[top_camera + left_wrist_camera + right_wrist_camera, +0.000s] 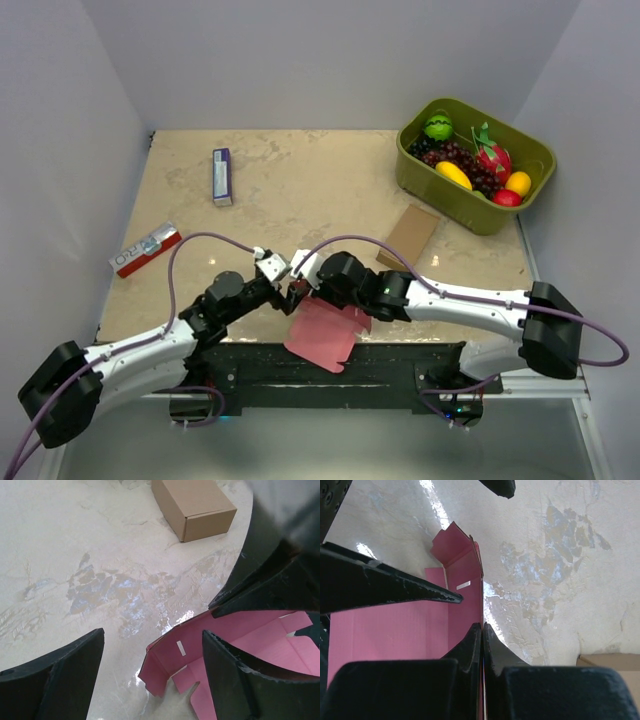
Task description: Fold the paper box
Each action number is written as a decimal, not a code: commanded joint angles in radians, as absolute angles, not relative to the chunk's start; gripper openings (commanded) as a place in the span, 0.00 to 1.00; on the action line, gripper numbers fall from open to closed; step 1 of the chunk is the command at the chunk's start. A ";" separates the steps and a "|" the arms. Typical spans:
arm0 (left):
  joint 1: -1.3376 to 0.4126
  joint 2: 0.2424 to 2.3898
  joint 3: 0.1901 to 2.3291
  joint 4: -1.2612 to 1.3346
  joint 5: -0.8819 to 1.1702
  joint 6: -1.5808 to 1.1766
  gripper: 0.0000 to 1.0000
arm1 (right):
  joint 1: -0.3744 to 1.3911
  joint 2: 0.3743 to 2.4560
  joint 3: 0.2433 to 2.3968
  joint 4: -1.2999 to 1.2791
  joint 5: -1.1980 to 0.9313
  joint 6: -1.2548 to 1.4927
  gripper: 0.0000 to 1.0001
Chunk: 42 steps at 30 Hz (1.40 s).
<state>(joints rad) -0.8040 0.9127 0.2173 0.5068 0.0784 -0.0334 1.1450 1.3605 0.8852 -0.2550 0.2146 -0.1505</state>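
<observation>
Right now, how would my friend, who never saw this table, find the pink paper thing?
Start at the marbled tan table and go to the middle of its near edge. There the right gripper pinches the paper box, a thin sheet with cut tabs. It is the only pink thing; the cardboard box nearby is brown and the packet at the left is red and white.

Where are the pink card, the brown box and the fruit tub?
Pink card (320,338): overhead view, flat lower panel.
Brown box (192,497): left wrist view, top face.
Fruit tub (440,197): overhead view, near wall.
</observation>
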 commanded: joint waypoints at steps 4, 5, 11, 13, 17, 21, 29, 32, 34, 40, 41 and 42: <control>-0.738 0.784 0.172 0.537 0.236 -0.078 0.86 | 1.147 1.296 0.907 -0.244 0.178 -0.155 0.00; -0.733 0.778 0.173 0.535 0.254 -0.083 0.86 | 1.147 1.296 0.911 -0.255 0.172 -0.152 0.00; -0.724 0.808 0.233 0.476 0.319 -0.086 0.85 | 1.149 1.270 0.923 -0.299 0.115 -0.132 0.00; -0.724 0.808 0.253 0.447 0.321 -0.084 0.83 | 1.147 1.261 0.920 -0.304 0.110 -0.129 0.00; -0.724 0.805 0.259 0.437 0.314 -0.084 0.82 | 1.147 1.238 0.919 -0.301 0.092 -0.123 0.00; -0.724 0.816 0.267 0.439 0.308 -0.077 0.81 | 1.149 1.246 0.927 -0.313 0.075 -0.124 0.00; -0.726 0.838 0.279 0.423 0.325 -0.075 0.48 | 1.149 1.244 0.927 -0.313 0.097 -0.124 0.00; -0.727 0.845 0.278 0.423 0.334 -0.077 0.40 | 1.149 1.239 0.925 -0.310 0.117 -0.123 0.00; -0.727 0.856 0.282 0.420 0.337 -0.077 0.36 | 1.147 1.238 0.925 -0.308 0.138 -0.118 0.00; -0.733 0.874 0.288 0.417 0.345 -0.075 0.21 | 1.147 1.230 0.919 -0.293 0.196 -0.104 0.12; -0.733 0.874 0.290 0.417 0.344 -0.074 0.17 | 1.147 1.229 0.914 -0.287 0.213 -0.103 0.14; -0.735 0.874 0.290 0.417 0.344 -0.072 0.16 | 1.147 1.221 0.913 -0.287 0.218 -0.103 0.15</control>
